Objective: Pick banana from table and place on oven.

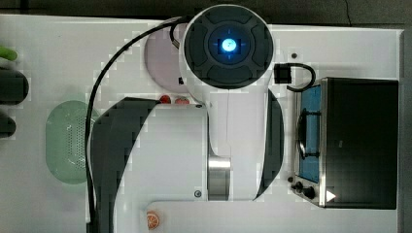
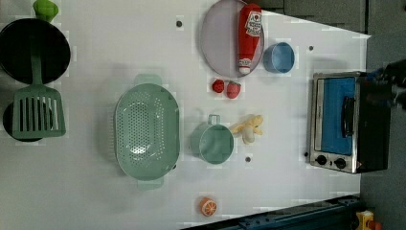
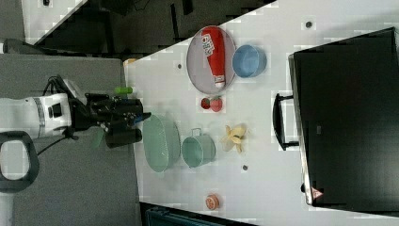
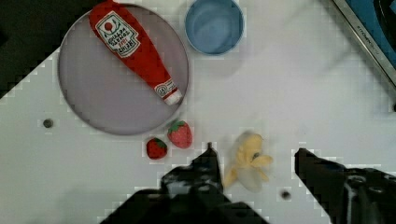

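The peeled yellow banana [image 4: 247, 161] lies on the white table [image 2: 287, 96], beside a green cup [image 2: 214, 142]. In the wrist view it sits between my two dark fingertips [image 4: 208, 158], seen from above. My gripper [image 4: 254, 150] is open and holds nothing. In the right view the gripper [image 3: 143, 115] hangs well off the tabletop, apart from the banana [image 3: 234, 136]. The oven [image 2: 347, 122], with a black top, blue glass door and bar handle, stands at the left view's right; its black top [image 3: 346, 127] is bare. The arm hides the banana in the top view.
A green colander [image 2: 146, 136] stands next to the cup. A grey plate [image 2: 220, 43] carries a ketchup bottle [image 2: 250, 33], with a blue bowl [image 2: 279, 57] and two strawberries [image 2: 226, 88] near it. An orange slice [image 2: 208, 206], black pan [image 2: 33, 50] and green spatula [image 2: 37, 112] lie farther off.
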### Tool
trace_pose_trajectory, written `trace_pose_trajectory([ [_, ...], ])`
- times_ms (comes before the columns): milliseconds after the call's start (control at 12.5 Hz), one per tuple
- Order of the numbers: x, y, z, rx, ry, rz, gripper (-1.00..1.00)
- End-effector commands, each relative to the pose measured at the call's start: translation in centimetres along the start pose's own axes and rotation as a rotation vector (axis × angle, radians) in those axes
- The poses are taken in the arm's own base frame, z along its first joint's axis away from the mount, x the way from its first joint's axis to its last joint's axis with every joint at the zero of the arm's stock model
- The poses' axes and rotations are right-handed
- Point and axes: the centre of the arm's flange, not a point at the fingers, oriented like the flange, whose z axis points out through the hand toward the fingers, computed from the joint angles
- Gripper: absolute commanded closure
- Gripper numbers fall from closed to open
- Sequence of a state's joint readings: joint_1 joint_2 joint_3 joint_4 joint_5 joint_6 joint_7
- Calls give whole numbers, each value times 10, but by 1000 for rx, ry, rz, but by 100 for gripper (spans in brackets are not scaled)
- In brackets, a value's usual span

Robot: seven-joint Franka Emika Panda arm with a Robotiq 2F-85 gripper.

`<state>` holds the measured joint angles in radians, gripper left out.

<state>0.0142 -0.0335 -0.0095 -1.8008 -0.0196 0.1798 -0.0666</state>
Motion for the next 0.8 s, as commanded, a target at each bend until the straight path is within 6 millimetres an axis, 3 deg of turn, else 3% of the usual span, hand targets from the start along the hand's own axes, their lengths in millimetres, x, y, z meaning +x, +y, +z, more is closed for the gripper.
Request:
trace_pose_trajectory([
  [80, -111, 151, -89, 25, -4, 163, -58],
  [240, -111, 151, -89, 24, -5, 162, -100],
  [480, -110, 143, -76, 2, -21, 152, -100],
  [800, -97, 109, -19, -37, -38, 117, -100],
])
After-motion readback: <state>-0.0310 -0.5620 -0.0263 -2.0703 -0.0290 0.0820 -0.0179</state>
